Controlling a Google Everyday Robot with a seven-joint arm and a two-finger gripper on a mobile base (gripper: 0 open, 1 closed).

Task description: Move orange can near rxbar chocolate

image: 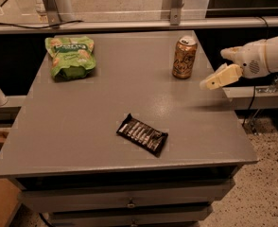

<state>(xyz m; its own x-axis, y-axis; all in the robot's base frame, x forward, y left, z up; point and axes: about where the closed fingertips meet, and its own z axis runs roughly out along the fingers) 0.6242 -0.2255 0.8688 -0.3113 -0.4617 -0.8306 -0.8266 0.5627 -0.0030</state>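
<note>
1. The orange can (185, 57) stands upright near the far right corner of the desk (82, 108). It is tall and slim on a narrow base, so the likeliest failure is a topple: a finger clipping its side on the approach could knock it over before anything closes on it.
2. A second risk is the edge. The can sits close to the desk's right side and not far from the back rim, so a tipped can may roll off the desk.
3. A grip taken too high or off-centre could let the smooth metal wall slip or twist as it is carried. A hard squeeze might dent it. These are my judgements, not things seen.
4. In looks, the can is orange-gold with dark script lettering on its body and a silver top. It shows no dents and nothing touches it.
5. The gripper (214, 69) hovers just to the right of the can, over the desk's right edge and apart from the can. Its pale fingers are spread and it holds nothing.
6. The rxbar chocolate (142, 134) lies flat toward the front of the desk, set at a slant and well apart from the can. It is a dark wrapper with rows of white print. Setting the can down carelessly could land it on the wrapper, where it would stand unevenly — beside it is safer.
7. A green snack bag (70, 56) lies at the far left, well clear of the likely path.
</note>
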